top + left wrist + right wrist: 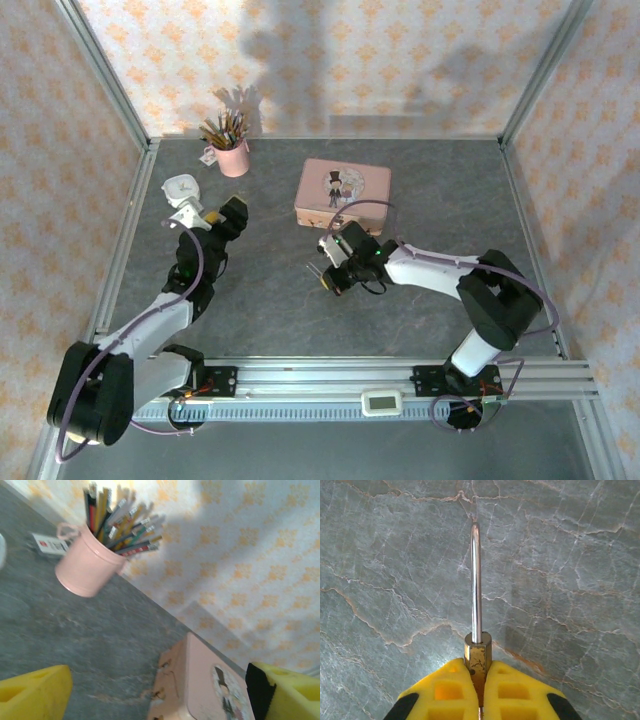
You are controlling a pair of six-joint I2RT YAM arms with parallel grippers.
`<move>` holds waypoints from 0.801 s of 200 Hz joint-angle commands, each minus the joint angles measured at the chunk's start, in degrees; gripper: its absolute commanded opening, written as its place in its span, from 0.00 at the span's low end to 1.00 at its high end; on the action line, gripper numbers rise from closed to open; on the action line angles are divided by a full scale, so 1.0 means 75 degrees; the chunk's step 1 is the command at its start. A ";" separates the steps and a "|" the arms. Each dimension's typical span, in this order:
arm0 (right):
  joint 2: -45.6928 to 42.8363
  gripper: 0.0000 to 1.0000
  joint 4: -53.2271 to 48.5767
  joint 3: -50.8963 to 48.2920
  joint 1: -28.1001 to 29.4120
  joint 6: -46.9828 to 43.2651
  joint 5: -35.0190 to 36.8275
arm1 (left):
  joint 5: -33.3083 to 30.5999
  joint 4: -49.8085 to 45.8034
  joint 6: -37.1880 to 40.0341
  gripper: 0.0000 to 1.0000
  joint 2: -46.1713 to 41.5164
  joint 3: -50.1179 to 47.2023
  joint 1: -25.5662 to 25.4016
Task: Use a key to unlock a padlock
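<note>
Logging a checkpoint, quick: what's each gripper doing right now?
The left gripper is open, holding nothing.
The right gripper is closed on the padlock.

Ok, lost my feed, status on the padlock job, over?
Left fingers open, empty. Right fingers shut on padlock, shackle pointing out. Pink tin close beyond.

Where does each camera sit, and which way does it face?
Top external: above, behind the arms, looking down at the table; both arms show.
Left wrist: looks across the table at pencil cup and pink tin; open left end effector.
Right wrist: looks down; right end effector grips the padlock.
Shared: top and left wrist see the tin.
</note>
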 commanded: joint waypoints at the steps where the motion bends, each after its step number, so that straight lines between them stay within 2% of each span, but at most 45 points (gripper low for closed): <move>1: 0.0149 0.09 0.0381 -0.0041 0.0030 0.0161 -0.0071 | -0.0673 -0.0608 0.0364 0.92 -0.0285 -0.0138 0.0105; 85: 0.0622 0.16 0.0409 -0.0143 0.0030 0.0107 0.0191 | -0.0400 -0.0299 0.0017 0.92 -0.0108 -0.0257 0.0173; 125: 0.0622 0.30 0.0349 -0.0013 0.0030 0.0118 0.0406 | -0.0475 -0.0379 0.0116 0.92 -0.0208 -0.0281 0.0264; 160: 0.0439 0.36 0.0180 0.0286 0.0001 0.0054 0.0593 | -0.0513 -0.0527 0.0216 0.92 -0.0397 -0.0293 0.0387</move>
